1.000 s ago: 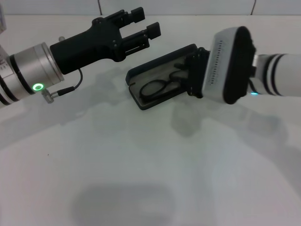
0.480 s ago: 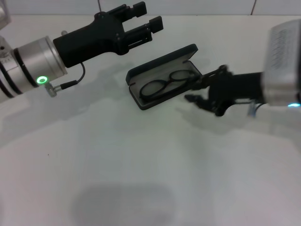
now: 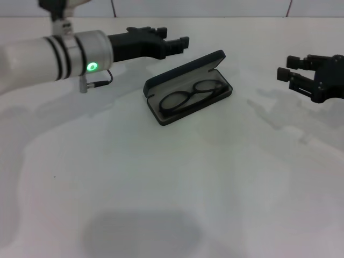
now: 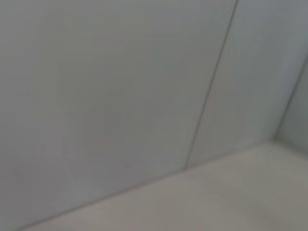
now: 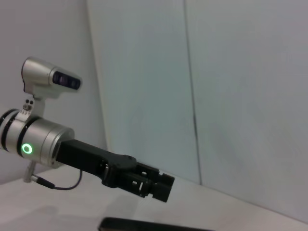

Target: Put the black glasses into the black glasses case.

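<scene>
The black glasses case (image 3: 188,88) lay open on the white table (image 3: 161,183), its lid tilted up along the far edge and its grey-lined tray facing up. The black glasses (image 3: 191,94) rested inside that tray, both lenses side by side along its length, the frame wholly within the rim as far as the head view showed. My left gripper (image 3: 180,43) hung behind the case and to its left, near the back of the table, apart from the lid and touching nothing; its fingers were open. My left forearm (image 3: 48,56) reached in from the left edge, silver-cuffed, with a green light (image 3: 92,67) glowing on the cuff and a thin cable looping beneath it. My right gripper (image 3: 293,73) was well off to the right of the case, near the right edge, its two fingers spread with a clear gap between them and holding nothing. The right wrist view looked across at my left gripper (image 5: 161,185) in front of a pale panelled wall (image 5: 216,96), with a dark sliver low in that picture that may have been the lid's edge. The left wrist view showed only the wall and a strip of the table.
</scene>
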